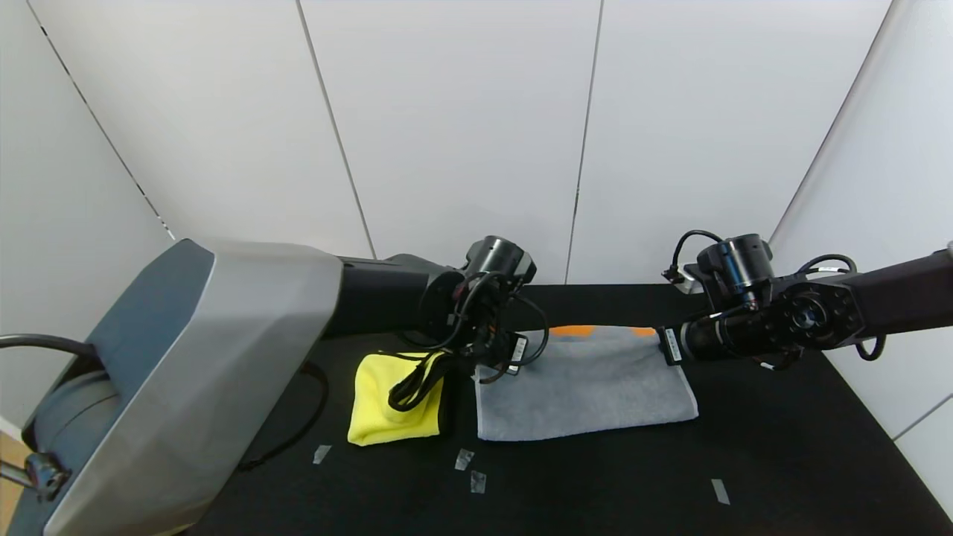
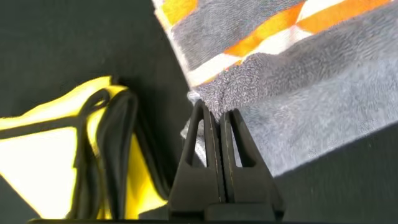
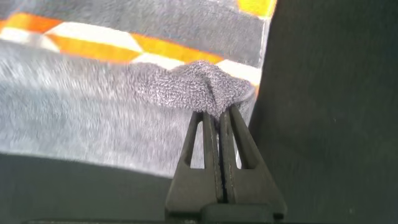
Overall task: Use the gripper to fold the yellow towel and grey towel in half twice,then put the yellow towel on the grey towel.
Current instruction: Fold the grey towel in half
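From the head camera, a black cloth-covered table [image 1: 782,447] fills the lower scene, marked by small strips of pale tape [image 1: 720,490] near its front. Behind it stand plain white wall panels [image 1: 461,126] with thin dark seams, closing in on both sides. The grey terry towel with orange and white stripes at its far end [image 1: 584,387] is held up at its far edge by both grippers near the table's middle, folded into a wide rectangle. Just to its left, a narrow strip of table between them, sits the bright yellow plush cloth with thin black edging [image 1: 387,406], folded into a compact bundle. The left gripper [image 1: 476,362] hangs at the grey towel's far left corner, the right gripper [image 1: 665,344] at its far right corner.

In the left wrist camera, the left gripper's fingers [image 2: 202,149] are pressed together, pinching a bunched edge of the grey towel beside the striped end; the yellow cloth lies close by on the black surface.

In the right wrist camera, the right gripper's fingers [image 3: 199,149] are likewise clamped together on a gathered lump of grey terry at the striped corner.
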Robot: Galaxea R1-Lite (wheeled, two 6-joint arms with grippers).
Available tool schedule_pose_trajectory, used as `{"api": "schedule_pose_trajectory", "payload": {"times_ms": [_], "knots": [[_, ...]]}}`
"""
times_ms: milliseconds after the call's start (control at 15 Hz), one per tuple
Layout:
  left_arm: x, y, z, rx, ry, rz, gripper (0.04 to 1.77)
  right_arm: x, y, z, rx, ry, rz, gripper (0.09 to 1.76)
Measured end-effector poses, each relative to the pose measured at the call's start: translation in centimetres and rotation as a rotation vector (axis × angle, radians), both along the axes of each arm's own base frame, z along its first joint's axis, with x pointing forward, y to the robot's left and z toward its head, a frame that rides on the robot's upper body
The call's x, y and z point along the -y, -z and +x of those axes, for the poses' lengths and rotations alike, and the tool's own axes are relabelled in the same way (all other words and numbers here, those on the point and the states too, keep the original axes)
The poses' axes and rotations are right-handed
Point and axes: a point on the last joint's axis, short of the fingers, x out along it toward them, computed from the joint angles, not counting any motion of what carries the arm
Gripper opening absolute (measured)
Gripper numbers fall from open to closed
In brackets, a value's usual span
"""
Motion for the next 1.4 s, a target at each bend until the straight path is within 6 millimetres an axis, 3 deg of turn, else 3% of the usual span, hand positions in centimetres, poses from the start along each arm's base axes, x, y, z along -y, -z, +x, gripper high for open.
{"api": "schedule_pose_trajectory", "payload": {"times_ms": [267, 467, 667, 867, 1133, 1400], "knots": [[0.0, 1.1, 1.4, 0.003, -0.018, -0.003, 0.11, -0.3, 1.1, 1.5, 0.007, 0.003, 0.001, 0.14], [0.2, 1.6, 1.9, 0.003, -0.021, -0.004, 0.11, -0.4, 2.0, 2.2, 0.023, 0.004, 0.007, 0.58], [0.4, 2.0, 2.0, -0.002, -0.019, 0.0, 0.56, -0.3, 2.4, 2.4, 0.018, 0.015, 0.004, 0.94], [0.5, 1.9, 1.9, -0.002, -0.014, 0.001, 0.94, -0.3, 2.6, 2.4, 0.012, 0.021, -0.001, 1.19], [0.5, 1.6, 1.9, 0.008, -0.014, -0.005, 1.25, 0.0, 2.4, 2.1, 0.004, 0.027, -0.002, 1.4], [0.3, 0.8, 1.8, 0.025, -0.03, 0.008, 1.43, 0.2, 2.1, 1.4, -0.005, 0.029, -0.001, 1.52]]}}
